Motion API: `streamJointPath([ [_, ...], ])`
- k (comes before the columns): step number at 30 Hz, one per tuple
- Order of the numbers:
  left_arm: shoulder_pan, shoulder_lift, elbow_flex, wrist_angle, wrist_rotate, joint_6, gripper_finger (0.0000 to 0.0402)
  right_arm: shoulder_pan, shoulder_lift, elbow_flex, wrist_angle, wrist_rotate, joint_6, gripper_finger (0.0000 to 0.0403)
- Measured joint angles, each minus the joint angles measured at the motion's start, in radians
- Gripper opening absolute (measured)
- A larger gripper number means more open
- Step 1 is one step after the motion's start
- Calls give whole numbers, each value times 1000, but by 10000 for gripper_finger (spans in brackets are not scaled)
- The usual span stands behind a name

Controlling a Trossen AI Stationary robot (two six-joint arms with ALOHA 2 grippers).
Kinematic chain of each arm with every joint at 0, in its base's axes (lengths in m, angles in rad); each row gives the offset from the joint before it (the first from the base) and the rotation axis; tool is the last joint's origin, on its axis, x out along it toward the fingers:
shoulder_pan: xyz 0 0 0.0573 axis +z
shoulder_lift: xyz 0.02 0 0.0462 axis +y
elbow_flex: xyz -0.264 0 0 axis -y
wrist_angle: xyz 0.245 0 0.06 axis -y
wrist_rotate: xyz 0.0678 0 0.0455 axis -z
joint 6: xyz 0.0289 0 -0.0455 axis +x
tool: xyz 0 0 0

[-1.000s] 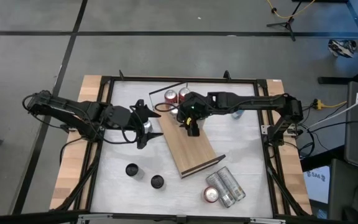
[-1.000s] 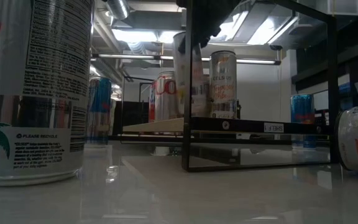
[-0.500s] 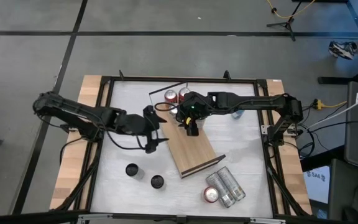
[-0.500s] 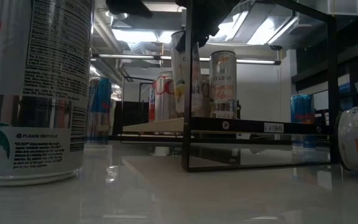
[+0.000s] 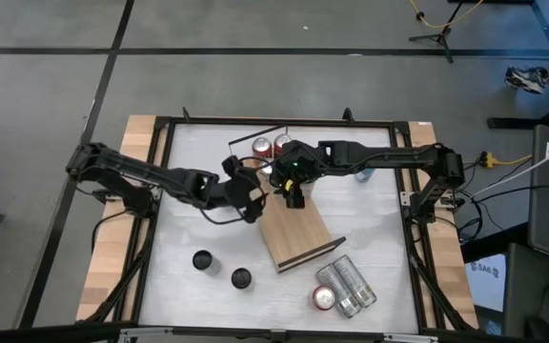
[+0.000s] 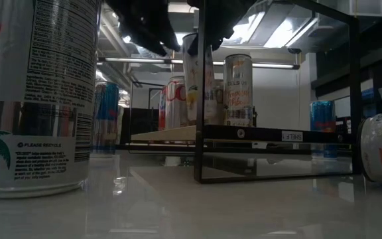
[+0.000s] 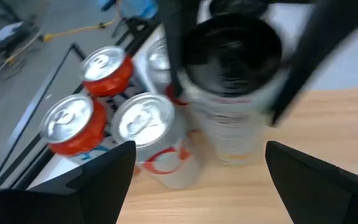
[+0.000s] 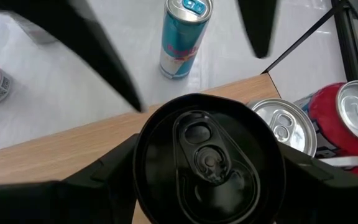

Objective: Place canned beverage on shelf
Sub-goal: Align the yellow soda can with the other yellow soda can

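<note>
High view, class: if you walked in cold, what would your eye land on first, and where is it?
First, the two dark arms meeting at the shelf's far end: the right gripper shut on a black-topped can standing on the board, the left gripper beside it with jaws open. Next, the red-and-silver cans clustered at that end, then the cans lying on their sides near the table's front right.

Table: a white rectangular tabletop (image 5: 189, 171) in the middle of the room.
Frame: a black metal frame (image 5: 255, 120) runs around the tabletop's edge.
Side boards: light wooden strips (image 5: 103, 276) lie just outside the frame on both sides.
Floor: grey concrete floor (image 5: 46, 57), crossed by dark straight lines (image 5: 208, 51).
Stand: a black tripod's legs (image 5: 441, 36) rest on the floor beyond the table.
Ceiling: bright strip lights (image 6: 141, 38) overhead.
</note>
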Motion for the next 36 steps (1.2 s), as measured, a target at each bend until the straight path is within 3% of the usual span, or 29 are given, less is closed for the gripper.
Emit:
streamJointPath([
  [10,69,69,0,1,17,-26,352,1,11,0,-8,4,-2,264],
  [36,70,69,0,0,14,-26,352,2,11,0,-7,-1,-3,265],
])
